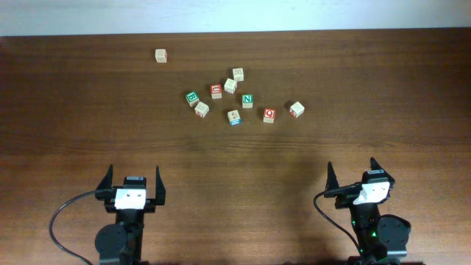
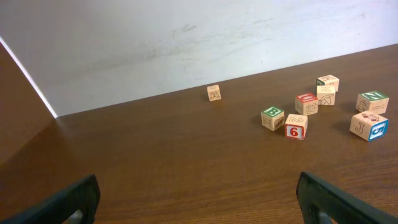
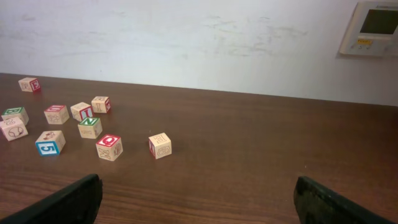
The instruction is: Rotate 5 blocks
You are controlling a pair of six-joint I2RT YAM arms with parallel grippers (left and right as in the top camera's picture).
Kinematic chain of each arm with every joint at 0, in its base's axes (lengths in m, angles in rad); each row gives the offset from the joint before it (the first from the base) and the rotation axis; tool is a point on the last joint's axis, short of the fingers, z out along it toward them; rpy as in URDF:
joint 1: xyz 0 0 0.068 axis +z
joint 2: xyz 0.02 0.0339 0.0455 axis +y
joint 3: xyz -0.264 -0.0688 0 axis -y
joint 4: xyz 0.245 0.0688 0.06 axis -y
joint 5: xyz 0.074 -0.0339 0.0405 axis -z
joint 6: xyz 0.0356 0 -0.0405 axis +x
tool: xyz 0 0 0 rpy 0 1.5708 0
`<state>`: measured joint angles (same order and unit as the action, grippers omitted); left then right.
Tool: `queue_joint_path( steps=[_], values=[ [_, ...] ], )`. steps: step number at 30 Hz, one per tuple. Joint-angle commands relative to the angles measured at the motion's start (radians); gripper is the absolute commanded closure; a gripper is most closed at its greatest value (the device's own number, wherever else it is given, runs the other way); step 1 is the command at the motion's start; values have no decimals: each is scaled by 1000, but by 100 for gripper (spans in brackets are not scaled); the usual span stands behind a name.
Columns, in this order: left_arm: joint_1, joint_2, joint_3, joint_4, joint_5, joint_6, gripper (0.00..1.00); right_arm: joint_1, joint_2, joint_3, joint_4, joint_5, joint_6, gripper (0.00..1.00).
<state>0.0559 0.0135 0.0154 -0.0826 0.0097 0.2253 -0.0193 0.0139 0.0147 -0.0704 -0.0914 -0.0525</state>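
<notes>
left gripper (image 1: 134,175): spread wide, holding nothing, at the near left edge of the desk (image 1: 383,66), well apart from every block; both fingers (image 2: 62,202) show in the bottom corners of its wrist view
right gripper (image 1: 352,168): spread wide, nothing between the fingers (image 3: 342,199), at the near right edge of the desk
green N block (image 1: 247,101): middle of the cluster, flat on the desk, letter up; also seen at (image 3: 90,127)
red Q block (image 1: 269,114): just right of and nearer than the N, not touching it
blue-marked block (image 1: 234,117): nearest block of the cluster, left of the Q, blue side facing the grippers (image 3: 50,142)
right pale block (image 1: 296,110): right end of the cluster, beside the Q, turned at an angle
left pale block (image 1: 202,109): left end, just beside the green B block (image 1: 192,97); red 6 on its side (image 2: 296,126)
red-topped block (image 1: 216,91): right of the B, behind the front row
two rear pale blocks (image 1: 234,79): back of the cluster, close together, touching or not I cannot tell
lone block (image 1: 161,55): far left, well apart from the rest, near the wall (image 2: 186,37)
</notes>
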Motion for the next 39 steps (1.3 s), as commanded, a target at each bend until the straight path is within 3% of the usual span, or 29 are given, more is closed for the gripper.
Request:
queue_joint_path(
  steps=[1,39],
  values=[
    [4,-8,-7,-1,-7,16,1,-7,-7,-9,-1,9,0,2],
    [4,-8,-6,13,2,15,1,-7,-7,-9,0,9,0,2]
  ],
)
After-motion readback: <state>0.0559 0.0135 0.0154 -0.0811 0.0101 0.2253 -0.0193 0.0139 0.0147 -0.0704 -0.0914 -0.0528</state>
